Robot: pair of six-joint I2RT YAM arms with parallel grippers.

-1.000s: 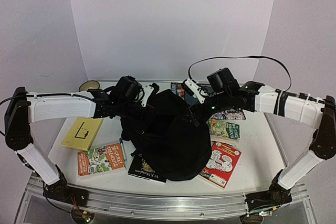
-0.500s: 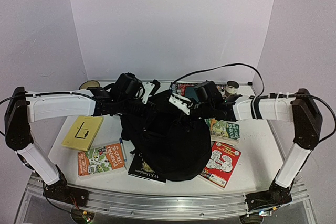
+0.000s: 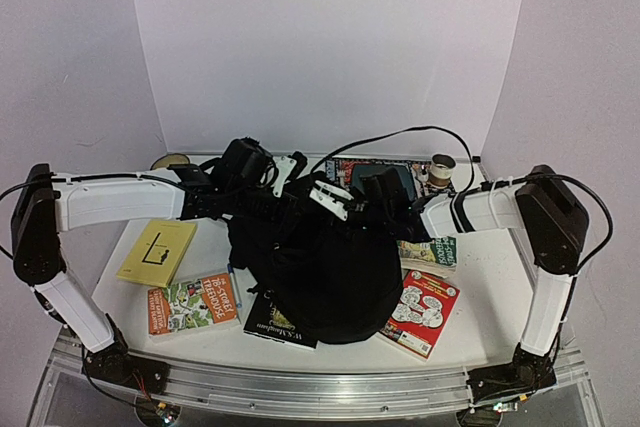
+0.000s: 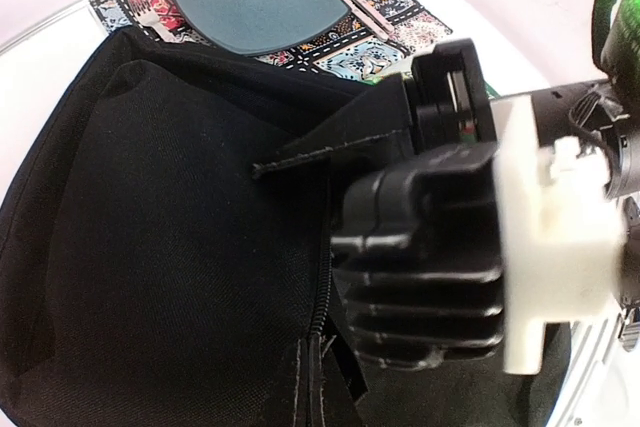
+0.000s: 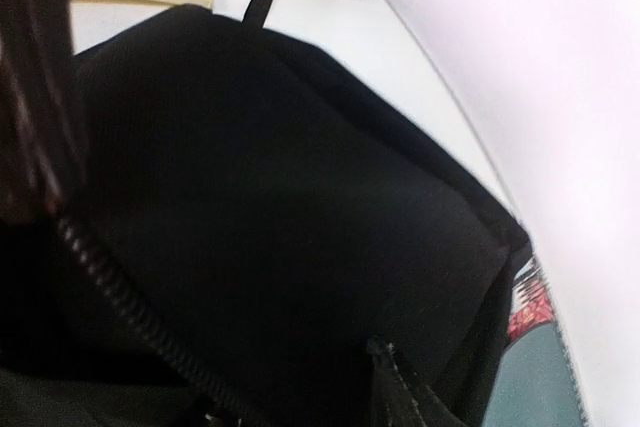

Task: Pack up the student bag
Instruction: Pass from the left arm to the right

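- We judge the step in hand to be opening the bag's mouth so that books can go in. The right gripper (image 3: pixel 322 202) should take a full fold of fabric beside the zip (image 4: pixel 322 277), not the teeth. We then part the two arms slowly so the cloth neither slips out nor drags the bag over.
- The left gripper (image 3: pixel 285 203) is fully closed and sits against the top of the bag on its left side. We cannot see whether fabric lies between its jaws.
- The right gripper presses into the top of the bag just beside the left one. Its fingers are lost in the black cloth, so we cannot tell how far apart they stand or whether they hold anything.
- The bag (image 3: pixel 325 267) slumps in the middle of the worktop (image 3: pixel 480 317).
- A dark book (image 3: pixel 280 322) pokes out from under it at the near edge, and a yellow book (image 3: pixel 158 252) lies toward the left edge.
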